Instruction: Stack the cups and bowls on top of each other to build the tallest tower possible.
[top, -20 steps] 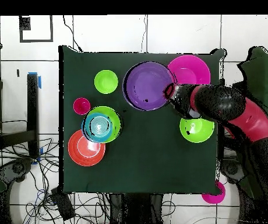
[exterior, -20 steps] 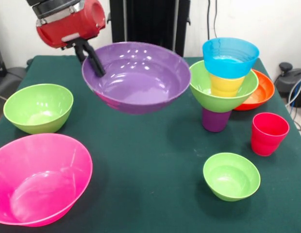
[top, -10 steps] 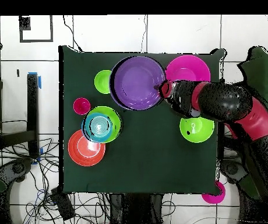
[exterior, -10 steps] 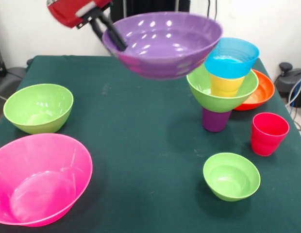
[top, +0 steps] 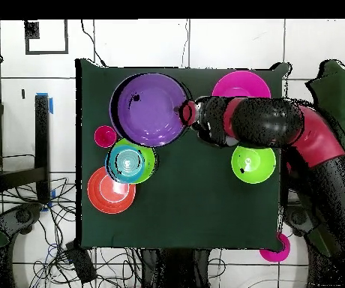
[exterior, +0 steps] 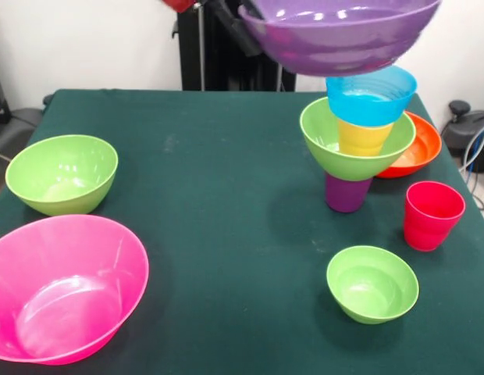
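Note:
My gripper [exterior: 248, 33] is shut on the rim of the wide purple bowl [exterior: 339, 31] and holds it high in the air, just above the tower. The tower is a purple cup [exterior: 347, 194], a lime green bowl [exterior: 328, 144], a yellow-orange cup [exterior: 364, 137] and a blue bowl [exterior: 371, 95] on top. In the overhead view the purple bowl [top: 149, 110] hangs beside the tower [top: 130, 161] and overlaps its edge, with my gripper [top: 187, 113] at the bowl's rim. The red cup [exterior: 433, 215] stands alone near the tower.
A wide orange-red bowl [exterior: 421, 144] sits behind the tower. A small lime green bowl [exterior: 372, 283] sits in front of it. A lime green bowl [exterior: 62, 173] and the large hot pink bowl [exterior: 62, 285] lie at the left side.
My gripper has lifted the purple bowl higher and carried it sideways from the table's middle to above the tower. Nothing else has moved.

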You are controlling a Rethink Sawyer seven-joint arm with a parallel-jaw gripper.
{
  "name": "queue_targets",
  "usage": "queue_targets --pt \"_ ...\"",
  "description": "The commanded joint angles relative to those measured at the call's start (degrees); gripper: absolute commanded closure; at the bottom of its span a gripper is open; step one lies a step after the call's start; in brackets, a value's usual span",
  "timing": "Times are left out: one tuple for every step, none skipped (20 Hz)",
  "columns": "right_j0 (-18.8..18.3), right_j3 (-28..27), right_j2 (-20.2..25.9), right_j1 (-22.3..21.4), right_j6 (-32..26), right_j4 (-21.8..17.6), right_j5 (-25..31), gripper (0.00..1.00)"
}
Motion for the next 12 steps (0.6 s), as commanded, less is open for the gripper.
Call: queue_targets --pt "3.9 4.1 2.8 -0.6 -12.7 -5.2 4.4 1.0" --pt "4.6 4.4 2.2 -1.3 -12.0 -5.9 5.0 1.0" --pt "5.2 4.7 1.5 -2.0 -11.3 -6.6 5.5 1.0" --pt "5.8 5.2 1.1 -2.8 -10.3 -7.1 5.5 1.0" --pt "5.9 5.4 1.0 -3.2 -9.9 -7.3 5.6 1.0" --pt "6.3 5.4 0.7 -3.9 -9.3 -7.2 6.5 1.0" --pt "6.5 5.4 0.5 -4.3 -9.1 -7.2 7.1 1.0" --pt "6.8 5.4 0.3 -4.9 -8.8 -7.0 8.1 1.0" --pt "7.0 5.5 -0.1 -5.3 -8.7 -7.1 8.7 1.0" --pt "7.2 6.1 -0.6 -5.9 -8.3 -7.4 9.2 1.0" --pt "7.3 6.5 -0.7 -6.1 -8.1 -7.5 9.0 1.0" --pt "7.3 7.4 -1.0 -6.4 -7.5 -7.7 8.7 1.0"
